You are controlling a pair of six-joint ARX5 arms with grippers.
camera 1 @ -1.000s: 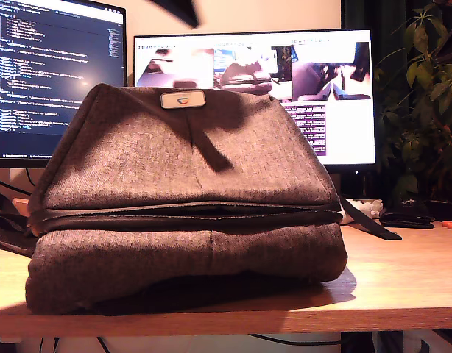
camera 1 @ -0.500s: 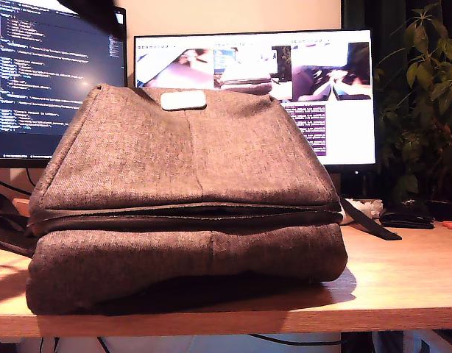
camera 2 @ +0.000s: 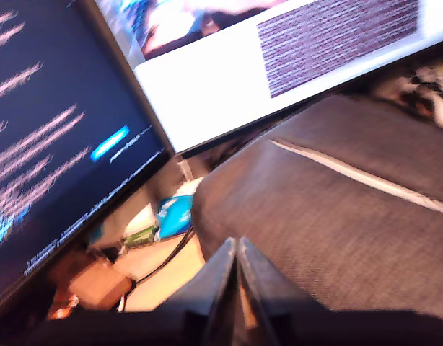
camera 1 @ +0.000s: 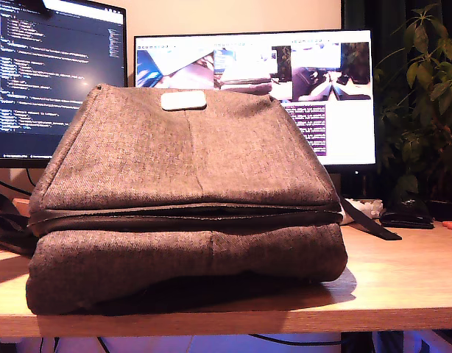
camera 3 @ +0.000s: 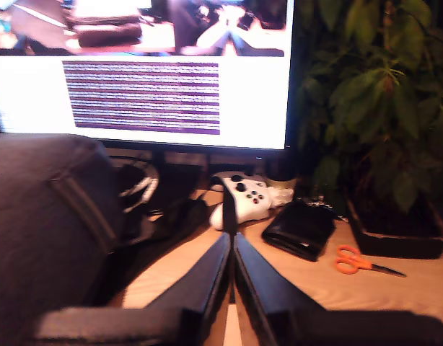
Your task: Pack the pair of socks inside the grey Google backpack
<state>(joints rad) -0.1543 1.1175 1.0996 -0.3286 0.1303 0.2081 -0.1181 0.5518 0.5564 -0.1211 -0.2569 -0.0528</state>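
Well, the grey Google backpack sits flat on the wooden desk, filling most of the exterior view, and its flap looks closed down over the front. I can't see the pair of socks in any picture. They might already be inside the bag, or somewhere out of sight, so I can't say if the packing is done. From how things lie, the bag looks shut and nothing is being carried.

My first gripper has its two fingers pressed together with nothing between them, up above the bag's grey cloth near the dark monitor. My second gripper is pressed together too and holds nothing. It points toward a white game controller, a black pouch and orange scissors on the desk beside a leafy plant.

As for writing, the small white patch near the top of the bag is too washed out to read. The dark monitor shows lines of code and the bright monitor shows rows of text, all too small to make out.
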